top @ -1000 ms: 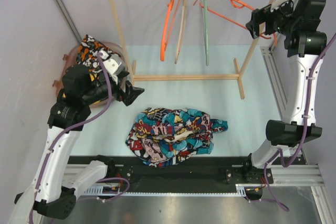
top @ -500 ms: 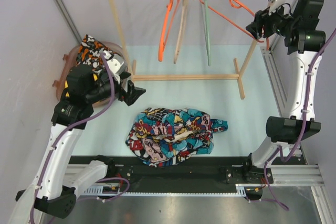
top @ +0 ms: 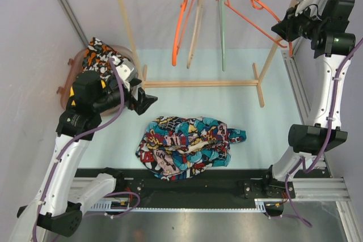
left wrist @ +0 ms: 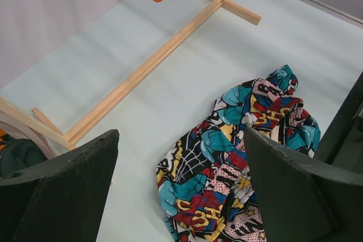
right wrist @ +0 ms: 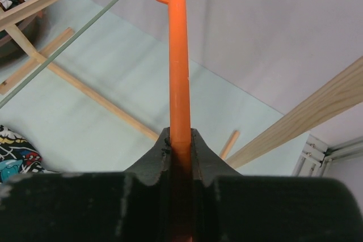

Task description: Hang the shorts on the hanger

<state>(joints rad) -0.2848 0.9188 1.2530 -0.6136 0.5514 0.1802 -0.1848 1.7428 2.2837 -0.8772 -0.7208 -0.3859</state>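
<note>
From the shorts (top: 190,147), open mat (top: 244,106) runs toward 12 o'clock as far as the rack's base rail (top: 198,83), a low bar across the way. At 10 o'clock the left gripper (top: 148,102) hangs spread wide, with bare mat between it and the cloth. The basket (top: 71,77) sits farther out. At 1 o'clock the rack's foot bar (top: 258,86) juts nearward. Above, the hanger (right wrist: 178,55), pinched by the right gripper (top: 282,29), crowds the slanting upright (top: 275,49).

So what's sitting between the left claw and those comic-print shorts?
Nothing. Only a bare strip of pale table separates the open left claw from the shorts. The top view shows it most clearly.
</note>
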